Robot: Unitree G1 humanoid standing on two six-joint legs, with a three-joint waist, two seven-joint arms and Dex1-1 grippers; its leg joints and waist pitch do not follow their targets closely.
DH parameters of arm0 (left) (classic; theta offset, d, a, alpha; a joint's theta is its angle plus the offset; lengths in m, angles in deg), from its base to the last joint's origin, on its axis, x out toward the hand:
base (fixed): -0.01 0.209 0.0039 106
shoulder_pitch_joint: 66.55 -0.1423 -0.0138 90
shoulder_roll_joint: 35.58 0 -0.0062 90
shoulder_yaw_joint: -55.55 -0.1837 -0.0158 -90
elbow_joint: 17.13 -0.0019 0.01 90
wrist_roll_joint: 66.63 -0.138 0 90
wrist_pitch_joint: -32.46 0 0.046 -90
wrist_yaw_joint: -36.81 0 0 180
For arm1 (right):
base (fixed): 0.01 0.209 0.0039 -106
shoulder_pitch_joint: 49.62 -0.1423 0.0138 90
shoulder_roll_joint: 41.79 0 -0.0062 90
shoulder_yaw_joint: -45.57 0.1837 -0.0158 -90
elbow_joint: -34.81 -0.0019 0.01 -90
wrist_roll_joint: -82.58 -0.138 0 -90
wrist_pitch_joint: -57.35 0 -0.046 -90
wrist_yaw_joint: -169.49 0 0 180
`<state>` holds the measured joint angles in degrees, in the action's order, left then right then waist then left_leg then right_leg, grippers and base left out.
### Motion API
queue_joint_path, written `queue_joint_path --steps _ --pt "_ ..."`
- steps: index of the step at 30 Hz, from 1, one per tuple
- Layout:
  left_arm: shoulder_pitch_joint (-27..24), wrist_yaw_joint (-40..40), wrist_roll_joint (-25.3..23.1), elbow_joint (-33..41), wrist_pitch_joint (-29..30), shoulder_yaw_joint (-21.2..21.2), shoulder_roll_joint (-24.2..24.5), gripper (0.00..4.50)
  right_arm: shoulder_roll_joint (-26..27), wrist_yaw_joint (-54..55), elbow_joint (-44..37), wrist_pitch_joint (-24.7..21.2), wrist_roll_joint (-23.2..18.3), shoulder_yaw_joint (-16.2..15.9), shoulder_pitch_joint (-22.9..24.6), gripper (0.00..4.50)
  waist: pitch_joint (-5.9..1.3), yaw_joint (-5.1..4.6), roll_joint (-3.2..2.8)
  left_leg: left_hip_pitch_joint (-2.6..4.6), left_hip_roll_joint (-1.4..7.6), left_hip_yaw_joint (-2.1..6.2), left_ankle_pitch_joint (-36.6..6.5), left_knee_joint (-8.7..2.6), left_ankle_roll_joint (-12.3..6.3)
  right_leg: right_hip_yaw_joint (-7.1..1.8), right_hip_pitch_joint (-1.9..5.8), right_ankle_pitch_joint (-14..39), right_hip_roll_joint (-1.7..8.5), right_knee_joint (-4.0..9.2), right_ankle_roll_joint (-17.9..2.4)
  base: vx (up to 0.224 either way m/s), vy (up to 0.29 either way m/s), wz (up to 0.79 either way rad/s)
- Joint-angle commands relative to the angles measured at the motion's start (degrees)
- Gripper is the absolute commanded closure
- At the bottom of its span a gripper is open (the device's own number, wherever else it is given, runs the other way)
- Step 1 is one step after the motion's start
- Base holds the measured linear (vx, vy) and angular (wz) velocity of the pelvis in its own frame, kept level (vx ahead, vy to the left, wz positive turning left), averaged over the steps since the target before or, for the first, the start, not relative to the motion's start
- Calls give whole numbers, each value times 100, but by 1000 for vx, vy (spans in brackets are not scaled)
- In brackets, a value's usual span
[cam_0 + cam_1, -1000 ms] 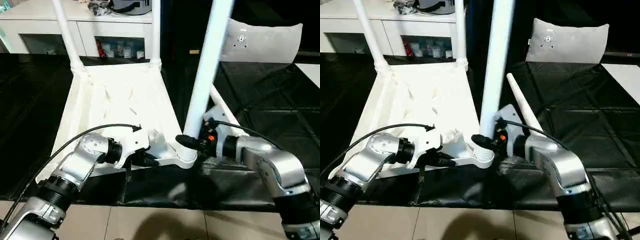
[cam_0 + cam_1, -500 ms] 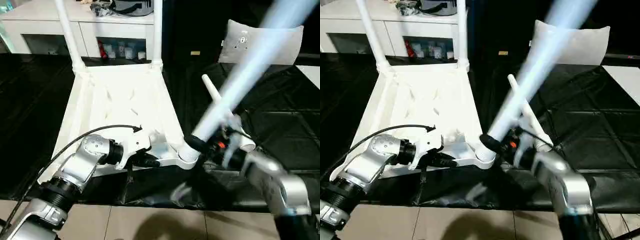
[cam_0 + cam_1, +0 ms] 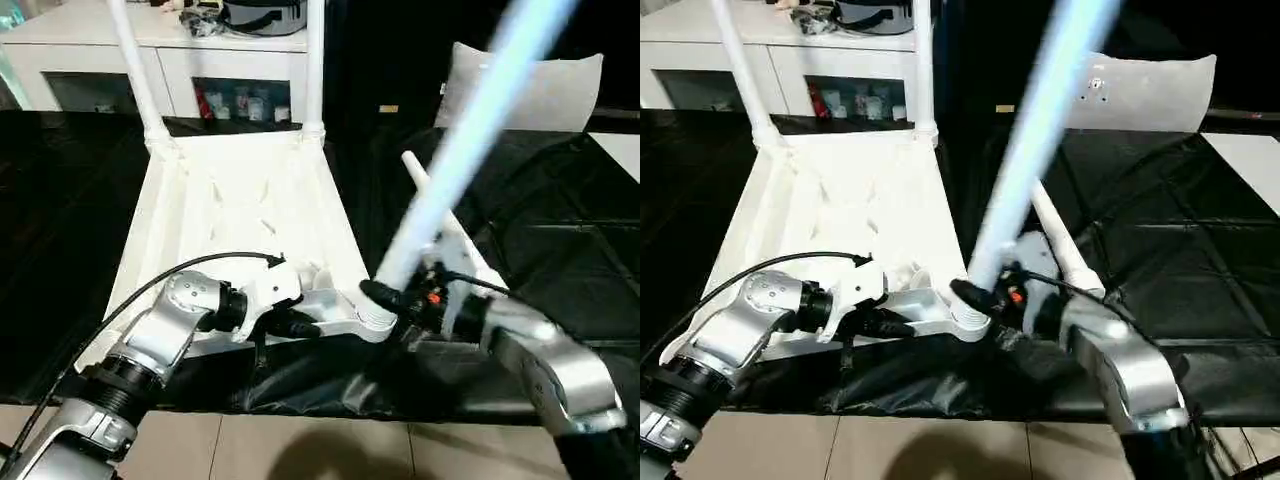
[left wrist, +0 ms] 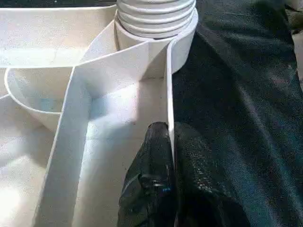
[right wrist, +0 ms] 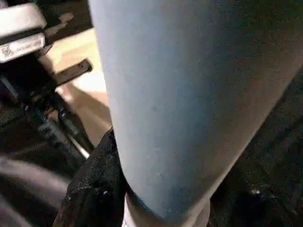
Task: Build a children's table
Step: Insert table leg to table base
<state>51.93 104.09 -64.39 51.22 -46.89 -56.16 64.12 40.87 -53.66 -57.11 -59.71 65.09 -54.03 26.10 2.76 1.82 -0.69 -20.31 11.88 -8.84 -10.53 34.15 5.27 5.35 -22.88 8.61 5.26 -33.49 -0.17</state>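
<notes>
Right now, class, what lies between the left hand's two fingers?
In the left wrist view, the table top's thin white side wall stands between the fingers, pinched.

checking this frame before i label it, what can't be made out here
- Third leg: motion-blurred in both eye views, its upper end cut off by the top edge; how deep it sits in the near corner socket is unclear.
- Right gripper: its far finger is hidden behind that leg.
- Spare leg: its lower end is hidden by the right arm.
- Two fitted far legs: tops cut off by the edge.
</notes>
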Motion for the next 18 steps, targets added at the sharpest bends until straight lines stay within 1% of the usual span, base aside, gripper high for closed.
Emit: queue_joint_path --steps 1,2,3,4,5,6,8,9,10,12,13,14,15,16,18 --pt "206 176 -3 106 -153 -8 46 450 -130 -181 525 -272 287 -423 251 261 -248 -52 -6 25 37 -18 -2190 -465 -99 -203 198 3065 225 554 -560 0 0 0" --pt "257 230 -24 97 -166 -22 91 450 -184 -306 555 -263 316 -528 211 261 -213 -57 18 17 40 -15 -2202 -478 -109 -203 181 3098 223 565 -540 0 0 0" --pt "265 241 -28 97 -168 -25 100 450 -195 -324 556 -262 318 -546 205 261 -222 -59 3 28 42 -8 -2210 -481 -108 -202 187 3100 218 561 -529 0 0 0" --pt "311 275 -44 58 -190 -28 122 450 -220 -393 568 -271 325 -604 177 261 -203 -59 -2 27 48 -6 -2222 -492 -113 -207 179 3061 216 565 -538 0 0 0" --pt "335 290 -52 30 -204 -28 130 450 -229 -427 574 -277 328 -628 163 261 -203 -59 -2 27 48 -6 -2222 -492 -113 -207 179 3061 216 565 -538 0 0 0" --pt "368 313 -59 20 -208 -30 144 450 -245 -473 561 -294 323 -655 161 261 -178 -57 23 22 50 -9 -2186 -510 -131 -215 180 2941 209 559 -567 0 0 0" --pt "456 372 -72 -58 -247 -33 161 450 -281 -599 576 -317 315 -725 135 261 -180 -52 23 24 58 -12 -2146 -519 -138 -225 186 2818 212 551 -619 0 0 0" --pt "487 394 -78 -87 -265 -36 168 450 -296 -645 572 -329 310 -751 132 261 -126 -62 56 12 56 -16 -2175 -533 -149 -227 162 2840 206 565 -612 0 0 0" --pt "513 419 -84 -103 -279 -40 176 450 -319 -702 567 -332 304 -780 132 261 -123 -58 45 27 62 -9 -2222 -540 -140 -232 167 2865 213 557 -618 0 0 0" --pt "623 496 -110 -227 -357 -48 194 450 -325 -826 631 -333 320 -859 66 261 -82 -64 35 32 64 -1 -2305 -556 -128 -233 151 2885 212 570 -622 0 0 0" --pt "648 517 -116 -248 -372 -52 201 450 -326 -853 644 -336 322 -876 49 261 -72 -77 50 26 62 2 -2341 -559 -121 -233 160 2872 212 566 -632 0 0 0" --pt "700 539 -113 -295 -384 -52 206 450 -283 -877 670 -393 257 -858 3 261 -45 -78 45 15 58 5 -2351 -569 -120 -234 157 2891 214 568 -630 0 0 0" --pt "746 550 -104 -335 -386 -45 202 450 -244 -888 693 -444 202 -836 -42 261 -46 -77 48 25 62 3 -2363 -569 -112 -237 154 2911 216 573 -632 0 0 0" --pt "793 557 -99 -378 -386 -32 198 450 -223 -914 716 -475 187 -841 -94 261 -12 -79 46 25 58 8 -2380 -578 -106 -236 151 2986 224 583 -634 0 0 0" --pt "843 559 -100 -433 -394 -13 197 450 -200 -944 749 -496 193 -858 -159 261 -3 -83 56 37 57 12 -2428 -577 -93 -231 149 3085 228 590 -618 0 0 0"
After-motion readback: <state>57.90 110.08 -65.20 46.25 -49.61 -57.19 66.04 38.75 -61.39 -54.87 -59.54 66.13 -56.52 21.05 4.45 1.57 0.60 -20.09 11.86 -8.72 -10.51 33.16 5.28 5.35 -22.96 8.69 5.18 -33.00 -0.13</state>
